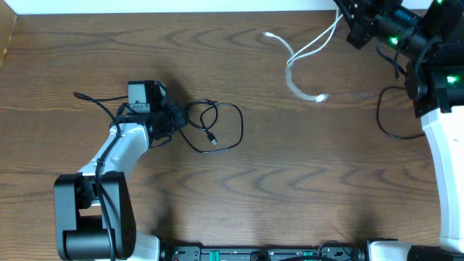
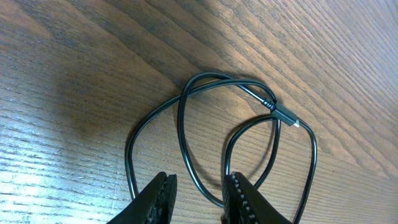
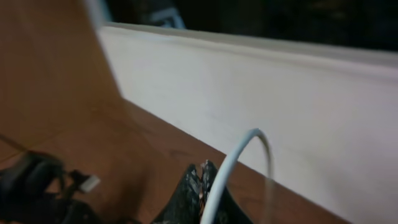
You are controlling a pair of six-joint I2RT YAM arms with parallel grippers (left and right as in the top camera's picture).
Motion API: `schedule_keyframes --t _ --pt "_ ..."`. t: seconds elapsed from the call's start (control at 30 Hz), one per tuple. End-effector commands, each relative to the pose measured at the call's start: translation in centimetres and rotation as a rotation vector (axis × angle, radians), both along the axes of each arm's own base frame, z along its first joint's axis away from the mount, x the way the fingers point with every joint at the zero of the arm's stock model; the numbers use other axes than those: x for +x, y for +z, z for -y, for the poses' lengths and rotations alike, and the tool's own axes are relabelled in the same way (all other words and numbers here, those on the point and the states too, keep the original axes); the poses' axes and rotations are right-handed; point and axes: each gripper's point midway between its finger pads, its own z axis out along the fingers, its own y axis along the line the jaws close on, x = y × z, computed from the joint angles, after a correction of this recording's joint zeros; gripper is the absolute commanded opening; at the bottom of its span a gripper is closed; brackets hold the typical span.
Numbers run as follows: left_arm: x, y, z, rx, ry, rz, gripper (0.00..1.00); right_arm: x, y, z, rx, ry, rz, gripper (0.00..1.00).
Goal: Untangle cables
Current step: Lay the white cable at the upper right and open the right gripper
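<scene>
The black cable (image 1: 235, 127) lies in loose overlapping loops on the wooden table left of centre, its small plug (image 1: 212, 138) inside the loops. My left gripper (image 1: 174, 119) sits at the loops' left end. In the left wrist view its jaws (image 2: 200, 180) stand apart, one strand of the black cable (image 2: 182, 118) curving between them unpinched; the plug (image 2: 287, 118) lies beyond. The white cable (image 1: 292, 56) runs from the far right corner down to a blurred end. My right gripper (image 1: 348, 22) is raised there, shut on the white cable (image 3: 233, 155), which arcs out of the closed jaws (image 3: 204, 169).
A thin black cable lies curved on the table beside the right arm. An arm wire (image 1: 94, 99) trails left of the left wrist. A white wall (image 3: 280, 93) borders the table's far edge. The left arm's base (image 1: 94, 217) stands at the front left.
</scene>
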Motion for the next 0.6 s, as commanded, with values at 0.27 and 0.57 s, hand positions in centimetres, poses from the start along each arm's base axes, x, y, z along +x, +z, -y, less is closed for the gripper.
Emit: schedule_keyframes --t 0.27,0.57 --pt "0.1 0.4 0.0 -0.005 -0.018 0.017 0.32 4.3 -2.1 11.7 -0.123 -0.644 -0.052 0.01" --pt "0.1 0.4 0.0 -0.005 -0.017 0.016 0.32 3.2 -3.0 21.7 -0.197 -1.049 -0.098 0.01"
